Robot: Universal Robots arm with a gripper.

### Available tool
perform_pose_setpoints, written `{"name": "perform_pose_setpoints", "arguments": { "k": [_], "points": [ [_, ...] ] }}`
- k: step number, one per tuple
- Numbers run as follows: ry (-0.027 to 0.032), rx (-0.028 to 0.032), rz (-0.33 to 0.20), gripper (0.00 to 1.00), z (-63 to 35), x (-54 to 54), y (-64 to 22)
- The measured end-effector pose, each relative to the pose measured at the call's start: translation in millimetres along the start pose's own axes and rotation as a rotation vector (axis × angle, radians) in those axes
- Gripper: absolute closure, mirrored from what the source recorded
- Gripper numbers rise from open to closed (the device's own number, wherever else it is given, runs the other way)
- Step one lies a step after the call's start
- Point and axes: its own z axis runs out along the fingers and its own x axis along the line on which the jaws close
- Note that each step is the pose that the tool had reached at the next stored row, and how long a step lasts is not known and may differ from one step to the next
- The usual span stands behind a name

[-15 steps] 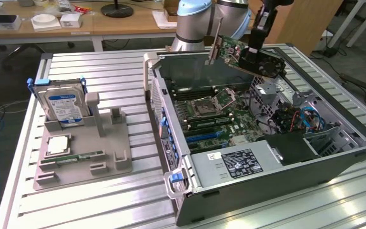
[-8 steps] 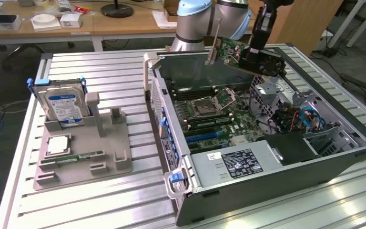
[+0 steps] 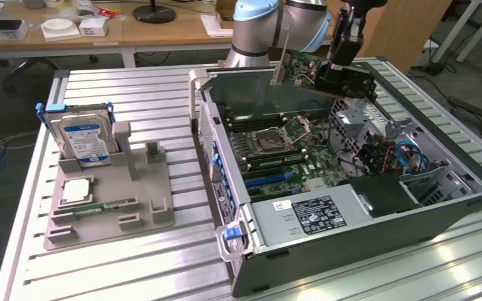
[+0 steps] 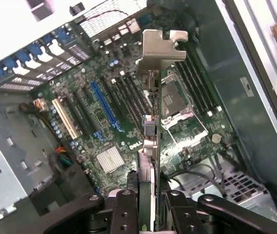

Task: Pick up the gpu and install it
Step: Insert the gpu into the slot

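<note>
The gpu (image 3: 306, 70) hangs in the air over the open computer case (image 3: 350, 251), near its far wall. It is a thin card with a green and black face and a silvery metal bracket at one end. My gripper (image 3: 338, 75) is shut on it from above. In the wrist view the gpu (image 4: 150, 122) is edge-on between the black fingers (image 4: 126, 207) of my gripper (image 4: 150, 207), bracket end farthest from the wrist. Below it lies the green motherboard (image 4: 109, 112) with its blue slot (image 4: 104, 105) and black slots. The card is clear of the board.
On the exterior view's left, a grey fixture tray (image 3: 132, 188) holds the upright hard drive (image 3: 86, 138), a processor chip (image 3: 75, 188) and a green memory stick (image 3: 98, 207). Inside the case are the power supply (image 3: 308, 216), drive cage and blue cables (image 3: 408, 157).
</note>
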Motion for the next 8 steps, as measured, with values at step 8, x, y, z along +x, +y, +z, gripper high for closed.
{"name": "perform_pose_setpoints", "arguments": {
  "k": [8],
  "points": [
    [-0.0037,0.0013,-0.144,0.74,0.5,0.0,0.0]
  ]
}}
